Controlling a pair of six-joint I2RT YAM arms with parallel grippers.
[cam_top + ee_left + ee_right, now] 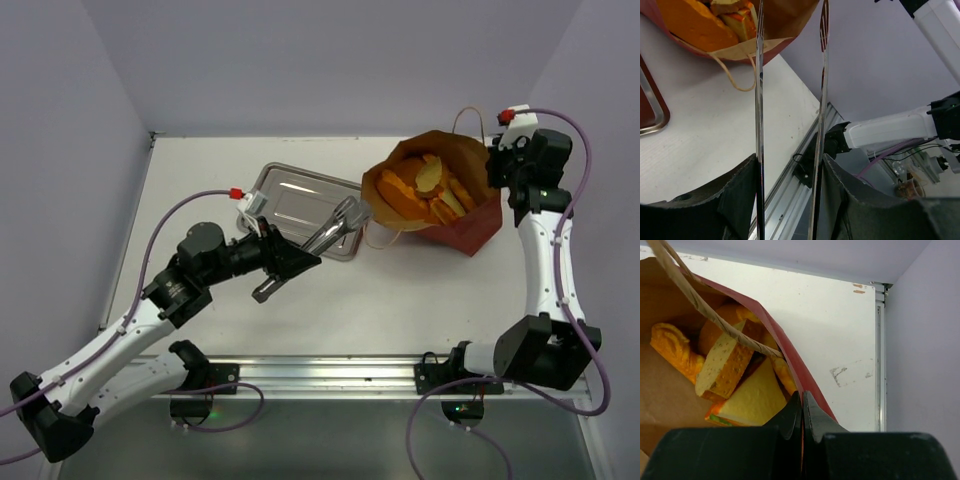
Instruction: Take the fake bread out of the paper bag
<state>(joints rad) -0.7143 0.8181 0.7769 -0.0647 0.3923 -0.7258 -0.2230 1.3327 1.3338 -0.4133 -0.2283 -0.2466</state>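
The right tool (pixel 802 402), pinched shut on the rim of the paper bag (pixel 670 410), could have torn it; the left tool (pixel 790 167) held tongs (pixel 759 100) half-squeezed, seemingly empty, and these might have dropped the slick fake bread (pixel 747 397).

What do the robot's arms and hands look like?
Both arms, the left arm and the right arm, are white tubes joined by chunky black round joints. A thin purple cable loops along each one, ending in a little red plug. The left hand and right hand are black, each with two pointy fingers.
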